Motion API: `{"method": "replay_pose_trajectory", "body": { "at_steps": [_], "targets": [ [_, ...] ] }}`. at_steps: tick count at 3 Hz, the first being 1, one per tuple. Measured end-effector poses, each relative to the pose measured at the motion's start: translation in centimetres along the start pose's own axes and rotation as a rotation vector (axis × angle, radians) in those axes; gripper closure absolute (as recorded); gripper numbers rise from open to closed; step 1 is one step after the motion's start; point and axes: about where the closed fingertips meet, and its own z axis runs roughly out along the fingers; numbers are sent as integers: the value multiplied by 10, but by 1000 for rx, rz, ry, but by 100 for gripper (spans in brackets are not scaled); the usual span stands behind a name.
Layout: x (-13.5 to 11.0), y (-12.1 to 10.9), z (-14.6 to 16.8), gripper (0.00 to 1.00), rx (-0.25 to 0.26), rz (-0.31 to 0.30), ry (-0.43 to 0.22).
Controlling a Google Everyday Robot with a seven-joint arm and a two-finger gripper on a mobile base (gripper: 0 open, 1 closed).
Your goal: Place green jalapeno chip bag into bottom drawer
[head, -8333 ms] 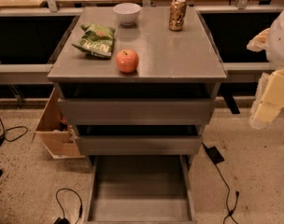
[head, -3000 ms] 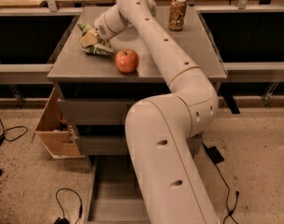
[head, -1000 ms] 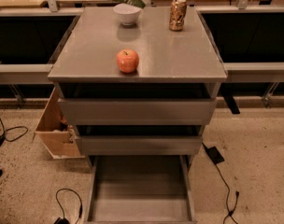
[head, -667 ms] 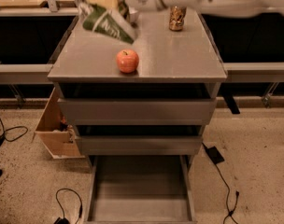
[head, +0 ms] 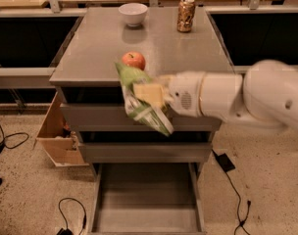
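Grey metal cabinet top point(head: 188, 48) bore a round red apple point(head: 133, 60), at its near edge my cream gripper point(head: 148, 94) hung, jaws pinched on the crinkled green jalapeno chip bag point(head: 139, 112), above the open grey bottom drawer point(head: 146, 199).

Soft overhead light; hand point(head: 149, 94) w/ chip bag point(head: 143, 114) motion-blurred mid-frame.

The crinkled green foil chip bag point(head: 146, 115) showed white lettering, pinched in the cream-yellow two-finger gripper point(head: 150, 95) before the grey upper drawer fronts point(head: 95, 117). The round apple point(head: 133, 60) was red with yellow, the small ceramic bowl point(head: 133, 13) white, the metal can point(head: 186, 15) coppery, the shallow metal bottom drawer point(head: 146, 204) flat grey.
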Motion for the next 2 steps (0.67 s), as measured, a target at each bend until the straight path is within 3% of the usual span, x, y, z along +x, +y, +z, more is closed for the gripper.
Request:
{"method": "replay_pose_trajectory", "body": {
  "at_steps": [1,2],
  "targets": [
    [122,-73,-17,100,99,161,69],
    [165,-112,-15,100,166,199,99]
  ]
}}
